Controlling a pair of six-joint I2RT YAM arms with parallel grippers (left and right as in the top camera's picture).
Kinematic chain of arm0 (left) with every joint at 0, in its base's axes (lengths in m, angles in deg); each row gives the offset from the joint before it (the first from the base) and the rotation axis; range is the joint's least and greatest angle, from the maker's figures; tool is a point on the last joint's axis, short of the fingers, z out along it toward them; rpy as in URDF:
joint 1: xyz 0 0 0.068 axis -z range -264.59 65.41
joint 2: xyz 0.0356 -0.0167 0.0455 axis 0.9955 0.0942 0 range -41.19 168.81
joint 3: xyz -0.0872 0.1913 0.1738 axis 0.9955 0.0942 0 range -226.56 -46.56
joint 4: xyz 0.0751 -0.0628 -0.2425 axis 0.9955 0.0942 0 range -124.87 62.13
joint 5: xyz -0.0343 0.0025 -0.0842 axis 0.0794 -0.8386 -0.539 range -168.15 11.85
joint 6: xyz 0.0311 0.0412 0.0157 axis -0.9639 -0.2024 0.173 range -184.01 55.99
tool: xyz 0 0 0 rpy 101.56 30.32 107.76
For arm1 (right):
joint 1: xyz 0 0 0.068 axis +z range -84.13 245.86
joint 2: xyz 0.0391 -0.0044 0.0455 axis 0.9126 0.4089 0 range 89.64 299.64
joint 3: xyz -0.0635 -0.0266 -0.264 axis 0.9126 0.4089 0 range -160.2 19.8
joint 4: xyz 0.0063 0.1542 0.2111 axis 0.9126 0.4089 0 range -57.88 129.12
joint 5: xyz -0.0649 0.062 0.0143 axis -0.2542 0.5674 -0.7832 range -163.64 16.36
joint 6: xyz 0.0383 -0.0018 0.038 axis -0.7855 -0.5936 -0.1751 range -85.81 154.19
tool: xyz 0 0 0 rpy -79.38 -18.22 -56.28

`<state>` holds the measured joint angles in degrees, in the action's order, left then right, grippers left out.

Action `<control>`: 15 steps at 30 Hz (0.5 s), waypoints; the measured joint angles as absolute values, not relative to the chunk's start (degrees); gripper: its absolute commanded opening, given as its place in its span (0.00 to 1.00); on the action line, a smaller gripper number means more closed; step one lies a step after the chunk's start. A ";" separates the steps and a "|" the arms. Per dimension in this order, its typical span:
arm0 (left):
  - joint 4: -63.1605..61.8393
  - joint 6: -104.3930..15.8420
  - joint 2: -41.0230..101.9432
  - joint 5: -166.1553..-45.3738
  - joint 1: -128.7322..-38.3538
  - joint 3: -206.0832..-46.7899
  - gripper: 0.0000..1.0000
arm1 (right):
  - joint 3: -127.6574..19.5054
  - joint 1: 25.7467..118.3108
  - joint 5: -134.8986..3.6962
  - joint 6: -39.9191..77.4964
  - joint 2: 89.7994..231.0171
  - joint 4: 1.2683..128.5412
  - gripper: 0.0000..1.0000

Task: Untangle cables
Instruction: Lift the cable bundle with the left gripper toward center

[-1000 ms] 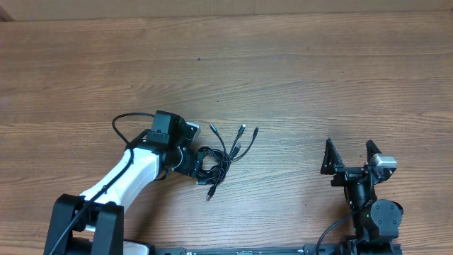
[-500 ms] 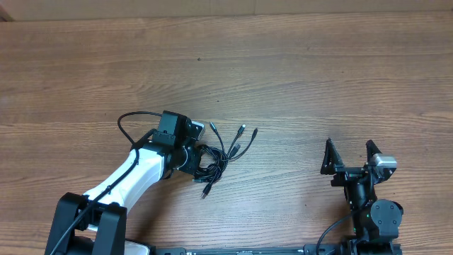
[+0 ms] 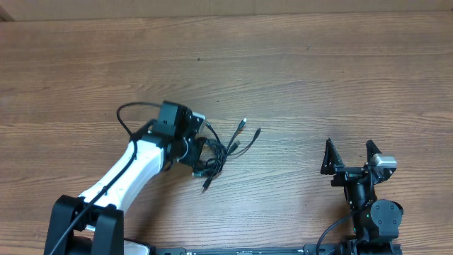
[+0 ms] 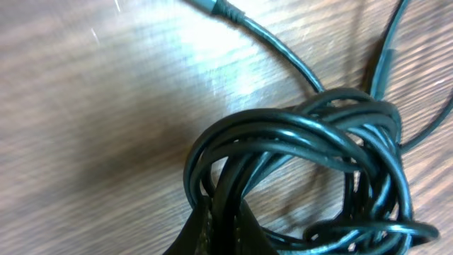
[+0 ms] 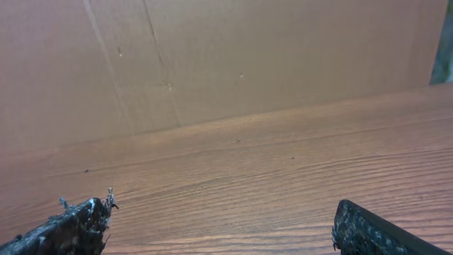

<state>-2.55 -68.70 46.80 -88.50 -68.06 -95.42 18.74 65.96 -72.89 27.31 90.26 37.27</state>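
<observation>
Several cables [image 3: 216,152] lie in one tangled coil on the table [image 3: 318,71], none freed yet, with my left gripper [image 3: 197,152] pinched closed on the coil and my right gripper [image 3: 349,157] idle, jaws wide.

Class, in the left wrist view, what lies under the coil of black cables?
Wooden table shows beneath and through the cables. The left gripper, shut on their lower edge, covers what lies there.

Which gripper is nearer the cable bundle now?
Left. The left gripper is shut on the cable bundle at its left edge; the right gripper stands open, well off to its right.
</observation>
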 measured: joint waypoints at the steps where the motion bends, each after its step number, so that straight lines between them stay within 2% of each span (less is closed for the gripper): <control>1: -1.26 -69.29 46.51 -88.45 -68.01 -97.02 0.04 | 18.74 65.96 -72.87 27.29 90.26 37.27 1.00; 9: 7.42 -79.17 41.88 -88.15 -64.45 -107.92 0.04 | 18.74 65.96 -72.93 27.31 90.26 37.27 1.00; 15: 8.53 -85.64 38.95 -88.15 -61.81 -109.54 0.04 | 18.74 65.96 -73.00 27.33 90.26 37.29 1.00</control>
